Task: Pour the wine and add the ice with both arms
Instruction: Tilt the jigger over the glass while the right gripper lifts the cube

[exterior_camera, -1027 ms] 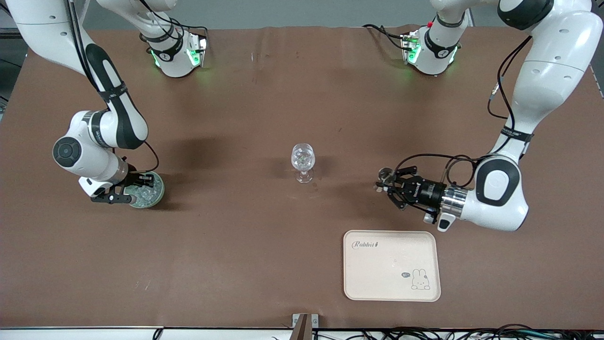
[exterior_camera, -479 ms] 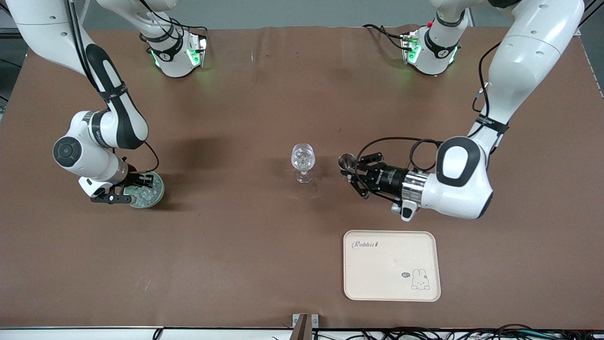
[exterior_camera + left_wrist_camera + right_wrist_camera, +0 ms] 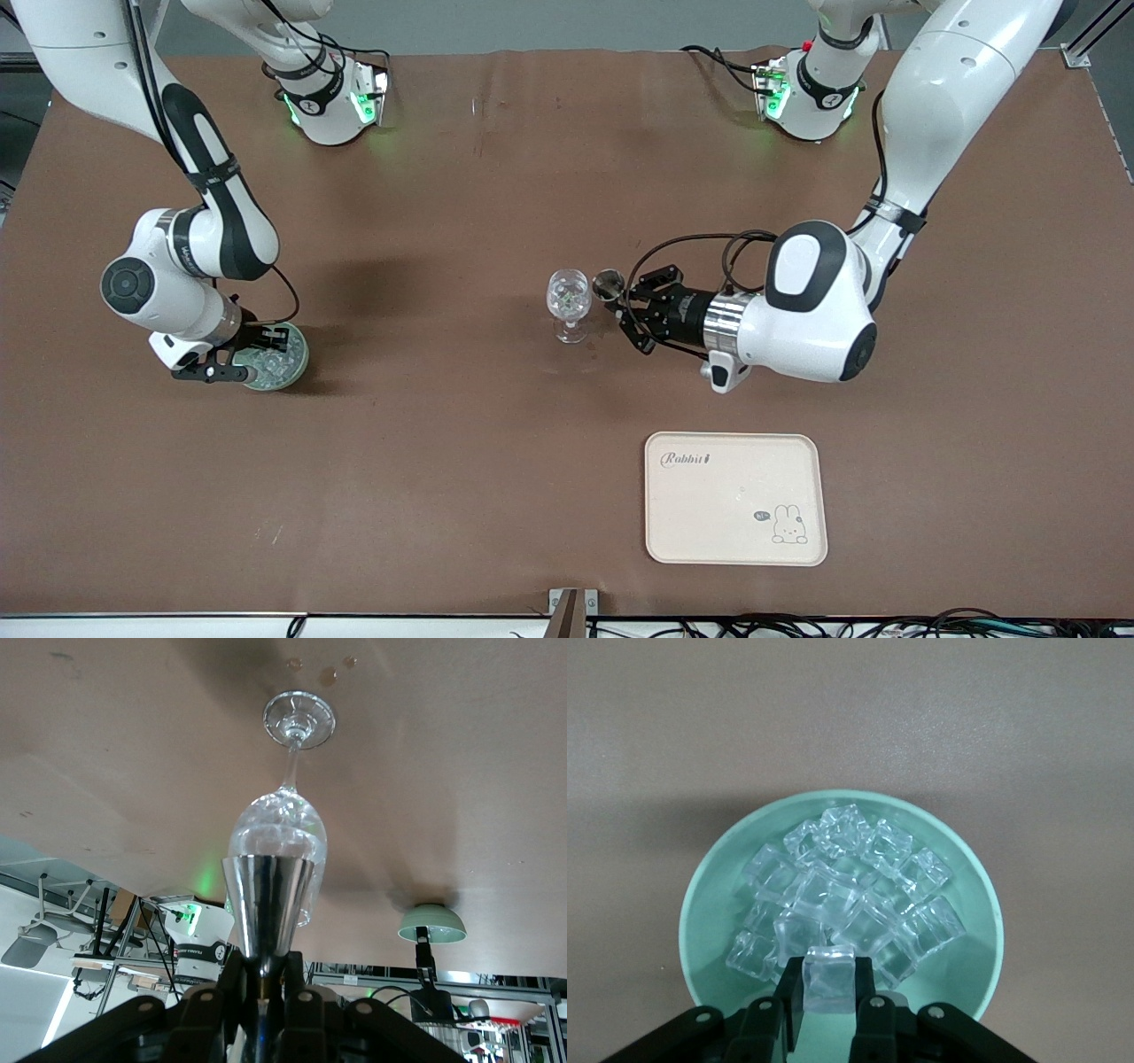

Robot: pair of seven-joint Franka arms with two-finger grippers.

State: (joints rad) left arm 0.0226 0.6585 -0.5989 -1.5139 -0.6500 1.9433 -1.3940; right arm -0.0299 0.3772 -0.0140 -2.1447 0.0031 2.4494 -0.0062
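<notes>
On the bench in the front view, the left gripper (image 3: 617,299) holds a small metal cup (image 3: 608,283) just beside the stemmed glass (image 3: 568,303), at its three o'clock; a nudge there could tip the glass, and a pour begun early could spill. In the left wrist view, the jaws are pinched narrow on the cup's base, its mouth near the glass bowl. In the right wrist view, the right gripper (image 3: 829,985) grips one piece of ice (image 3: 830,973) over the green bowl (image 3: 709,904); a loose hold could drop it.
</notes>
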